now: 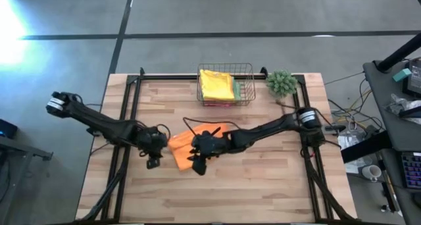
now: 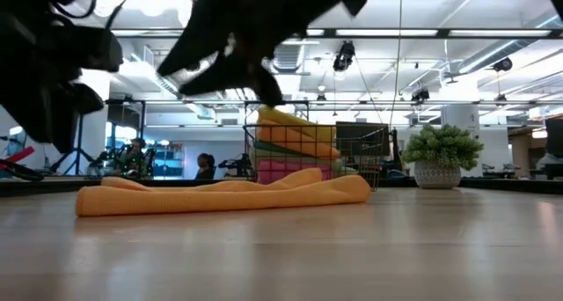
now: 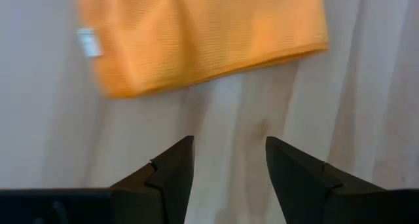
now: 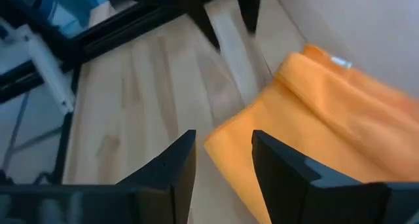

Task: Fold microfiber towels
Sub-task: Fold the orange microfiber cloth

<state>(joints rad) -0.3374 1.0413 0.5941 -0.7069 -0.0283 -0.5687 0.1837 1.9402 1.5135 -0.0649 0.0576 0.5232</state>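
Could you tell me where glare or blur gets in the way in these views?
High view: strong glare whitens the floor at the upper left, away from the orange towel. Low view: the arms overhead are dark silhouettes against bright ceiling lights. Left wrist view: the towel's edge looks soft. Right wrist view: its white tag is smeared.

A folded towel point(image 1: 181, 145) lies mid-desk point(image 1: 263, 179). The left claw point(image 1: 154, 160) sits at its nine o'clock, the right claw point(image 1: 197, 164) over the towel. At twelve o'clock, the basket point(image 1: 225, 84) holds stacked towels point(image 1: 216, 85), with the plant point(image 1: 281, 82) at its three o'clock.
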